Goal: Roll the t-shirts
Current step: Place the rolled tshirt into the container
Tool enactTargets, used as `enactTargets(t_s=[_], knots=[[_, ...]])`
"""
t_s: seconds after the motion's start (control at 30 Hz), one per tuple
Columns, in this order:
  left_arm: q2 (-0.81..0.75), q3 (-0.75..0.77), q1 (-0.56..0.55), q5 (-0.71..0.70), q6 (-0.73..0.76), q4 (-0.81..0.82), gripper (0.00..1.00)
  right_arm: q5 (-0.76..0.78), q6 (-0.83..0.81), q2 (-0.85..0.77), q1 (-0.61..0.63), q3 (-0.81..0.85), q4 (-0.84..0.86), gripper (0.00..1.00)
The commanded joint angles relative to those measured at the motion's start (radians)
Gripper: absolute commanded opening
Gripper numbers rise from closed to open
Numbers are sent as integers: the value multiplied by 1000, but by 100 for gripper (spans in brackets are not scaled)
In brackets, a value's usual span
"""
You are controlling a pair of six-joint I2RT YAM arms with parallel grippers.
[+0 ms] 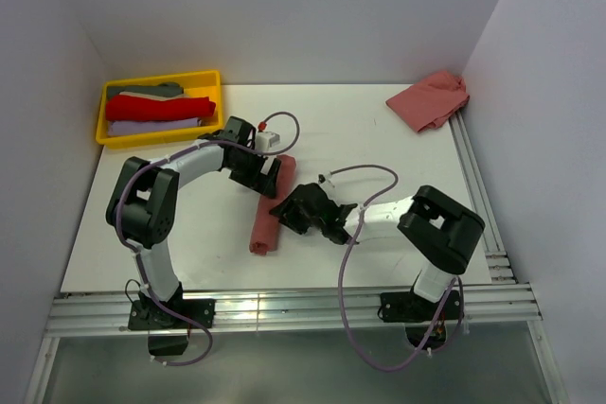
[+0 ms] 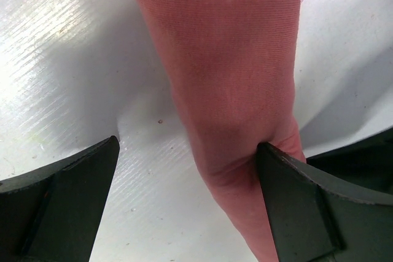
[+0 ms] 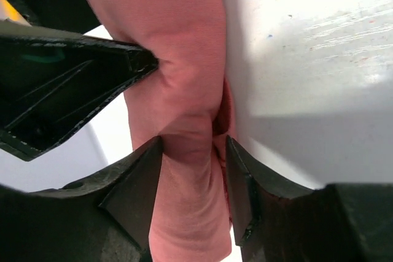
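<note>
- Now, from the top camera I see one rolled t-shirt (image 1: 262,231) lying near the middle of the white table (image 1: 369,130). The salmon-red roll is long and thin, with one end pointing to 1 o'clock and the other to 7 o'clock.
- My left gripper (image 1: 276,175) is at the 1 o'clock end of this roll, and its jaws stand wide apart. In the left wrist view the roll passes between them. The cloth touches the finger at 3 o'clock (image 2: 307,207), while the finger at 9 o'clock is apart from it, with bare table between.
- My right gripper (image 1: 282,207) comes in from 4 o'clock and meets the roll about its middle, just beside the left gripper. In the right wrist view both its fingers (image 3: 132,194) are against the cloth, one on each side. The roll is a little narrower between them, but the jaws are opening, so I don't read this as a grip on the rolled t-shirt.
- In the same view, one black finger of the left gripper pushes into the side of the roll at 10 o'clock and makes a small dent.
- A second t-shirt (image 1: 429,101) of the same colour lies crumpled in the table corner at 2 o'clock, well apart from both grippers.
- The yellow tray (image 1: 159,77) sits in the corner at 10 o'clock. It holds folded cloths (image 1: 156,109) in grey, red and pale lilac.
</note>
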Motion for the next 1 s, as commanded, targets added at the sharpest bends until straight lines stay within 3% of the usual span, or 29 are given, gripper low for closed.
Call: enactTargets(t_s=[0.0,0.13,0.3,0.43,0.63,0.97], knots=[[40,-13,-8,-115,17,12,99,155,-81,-43,40,113,-345,54],[42,-10,-12,-116,18,9,99,191,-96,-20,69,182,-430,59],[46,-7,-14,-107,18,5,99,183,-92,24,75,216,-440,56],[48,1,-14,-81,20,-3,99,193,-75,58,76,236,-488,35],[42,16,-12,-26,22,-20,99,193,-56,70,75,234,-526,18],[52,42,-8,114,40,-57,99,176,-49,90,72,227,-539,13]])
